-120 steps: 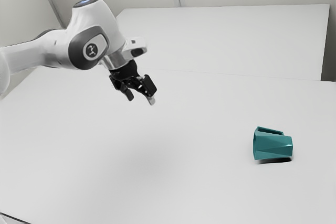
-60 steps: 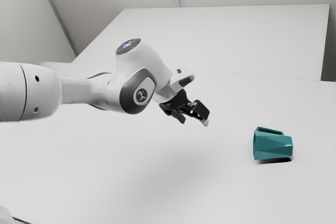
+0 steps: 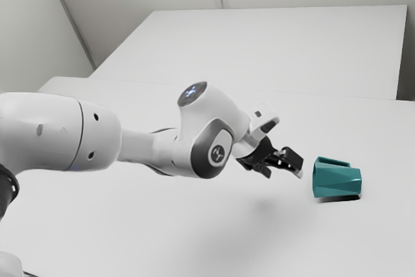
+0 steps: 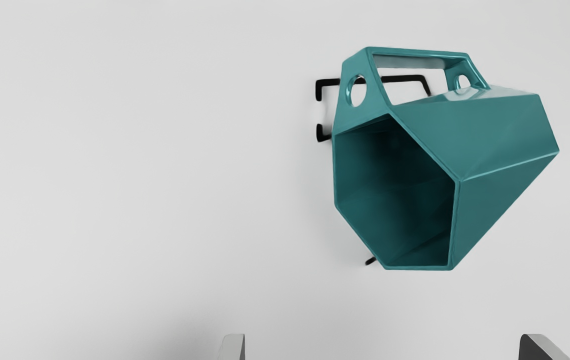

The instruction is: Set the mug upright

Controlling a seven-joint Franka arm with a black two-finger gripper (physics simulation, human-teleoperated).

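In the exterior view my black gripper hangs above the table, a short way to the exterior view's left of the teal mug. The faceted mug lies on its side, its mouth toward the gripper and its handle on the upper side. In the wrist view the mug shows its dark hollow inside and its handle with round holes. The gripper is open, its two fingertips wide apart, with nothing held between them. A gap separates them from the mug.
The white table carries the mug, with dark shadow marks beside it. Behind it stands a large white panel. The arm reaches in from the exterior view's left.
The arm has swept toward the exterior view's right and downward, bringing my gripper from far off to near the mug. The mug has stayed in its place.
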